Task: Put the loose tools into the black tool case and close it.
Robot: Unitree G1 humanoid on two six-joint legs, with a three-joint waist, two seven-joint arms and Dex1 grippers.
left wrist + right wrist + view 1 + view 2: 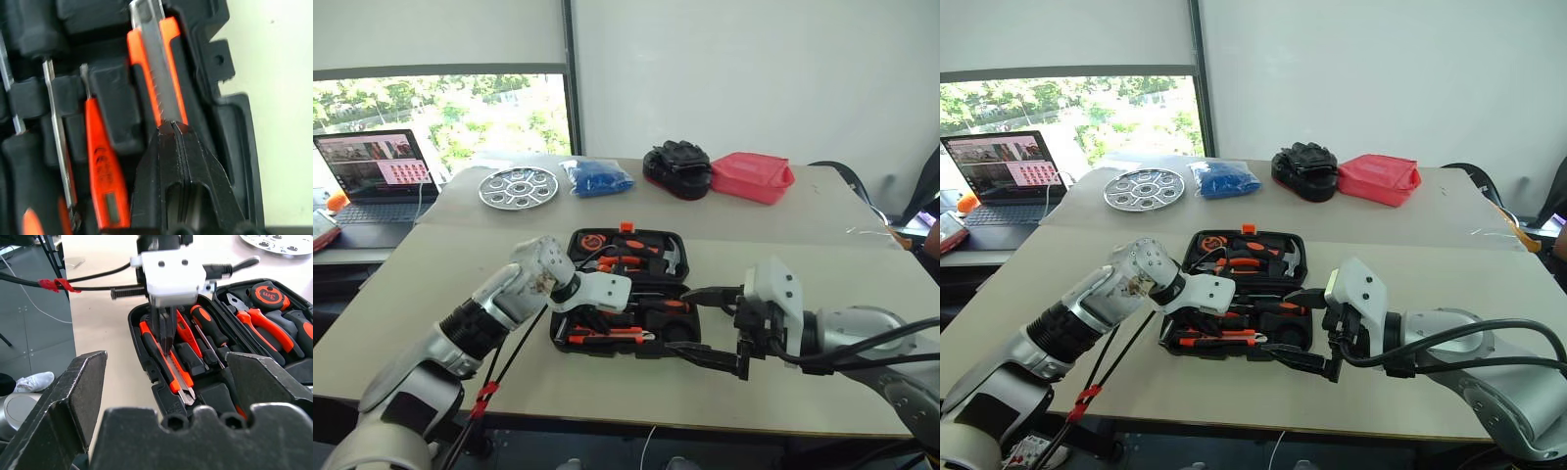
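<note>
The black tool case (pixel 682 264) lies open on the table, its orange latch at the far edge. My left gripper (pixel 592 321) is shut, and its fingertips (pixel 172 131) rest on the orange-and-black utility knife (pixel 156 73), which lies in the near row's slot. Beside the knife lie a slim orange tool (pixel 100 161) and a black-handled screwdriver (pixel 29 186). My right gripper (pixel 683 321) hangs open at the case's near right corner, holding nothing. From its wrist view I look past its fingers (pixel 73 396) at the left gripper (pixel 165 340) on the knife (pixel 178 377).
Orange-handled pliers (pixel 264 323), a tape measure (pixel 266 293) and a hammer (pixel 671 257) sit in the case's far half. At the back of the table are a laptop (pixel 377 176), a round metal tray (pixel 518 186), a blue bag (pixel 597 178), black gloves (pixel 677 168) and a red container (pixel 751 176).
</note>
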